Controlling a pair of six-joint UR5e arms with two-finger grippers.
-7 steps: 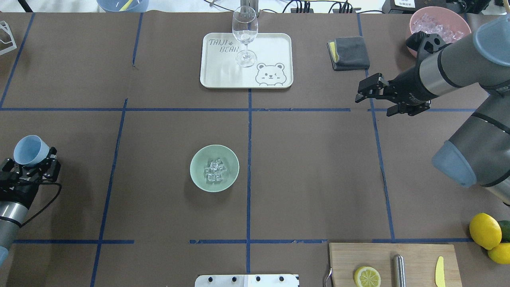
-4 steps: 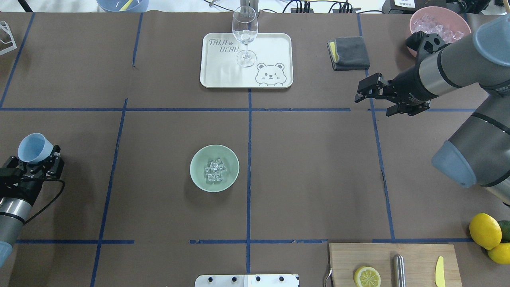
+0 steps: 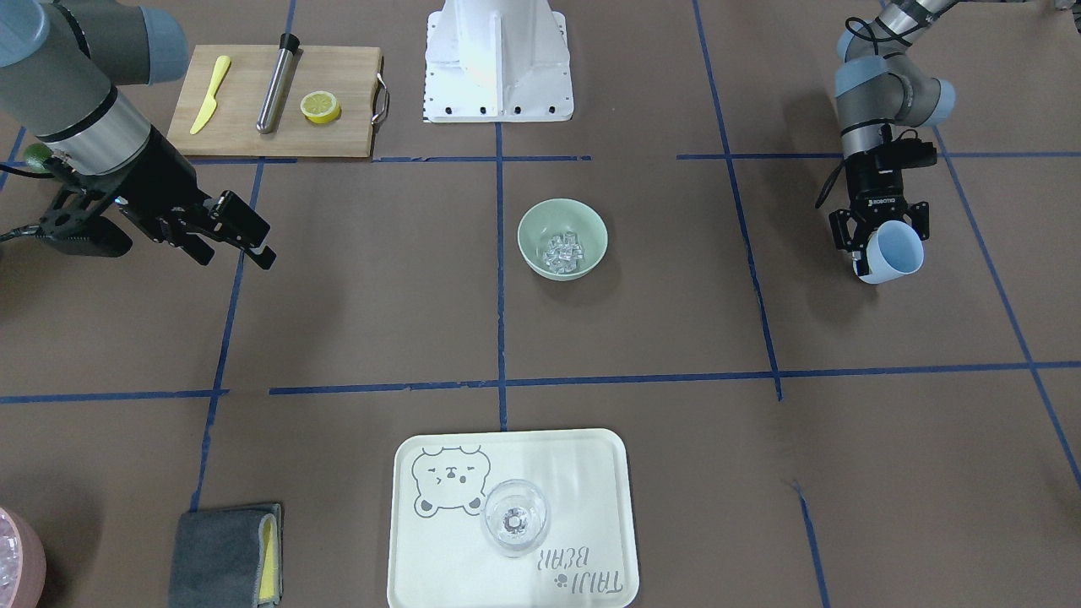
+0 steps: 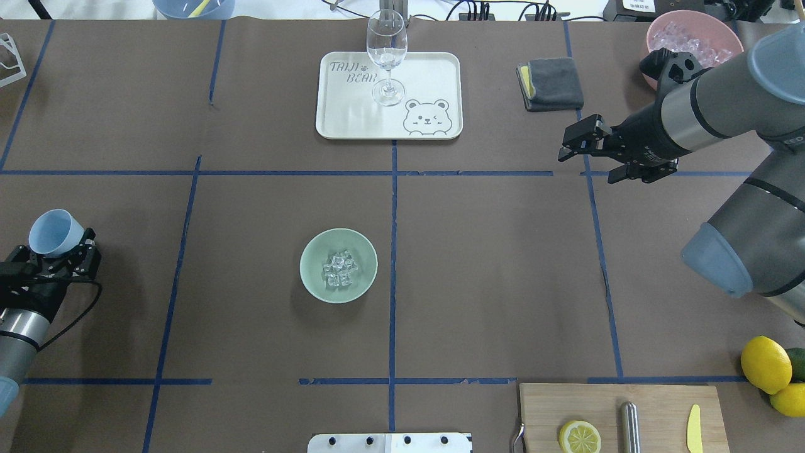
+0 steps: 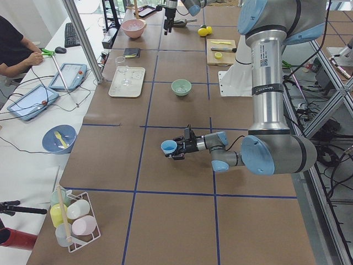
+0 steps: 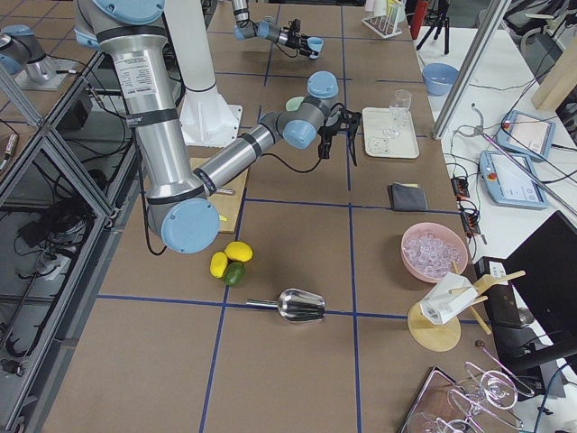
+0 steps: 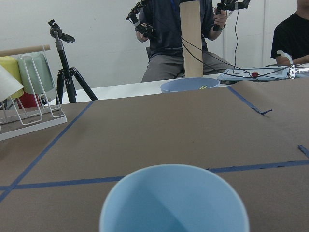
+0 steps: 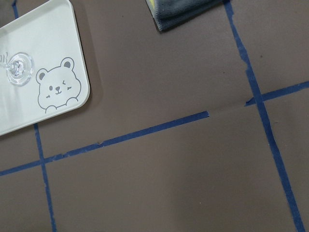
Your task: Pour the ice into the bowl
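The mint-green bowl [image 4: 312,278] stands near the table's middle, also in the front view [image 3: 538,221] and the left side view [image 5: 181,87]. The ice [image 4: 339,269] lies in it as a small cluster of clear cubes [image 3: 563,250]. My left gripper [image 4: 61,246] is shut on a light blue cup [image 4: 53,232], far to the bowl's left and above the table. The cup [image 3: 895,252] tilts with its mouth away from the bowl and looks empty in the left wrist view [image 7: 174,203]. My right gripper [image 4: 588,158] is open and empty, far to the bowl's right rear [image 3: 236,251].
A white bear tray [image 4: 434,69] with a wine glass [image 4: 387,53] stands behind the bowl. A grey cloth [image 4: 552,83] and a pink container [image 4: 692,39] are at the back right. A cutting board [image 4: 660,402] with a lemon slice [image 4: 579,436] and lemons [image 4: 765,363] are at the front right.
My left gripper has shifted slightly right and back with the cup, which has turned a little more upright. The right arm has barely moved. The bowl and ice are unchanged.
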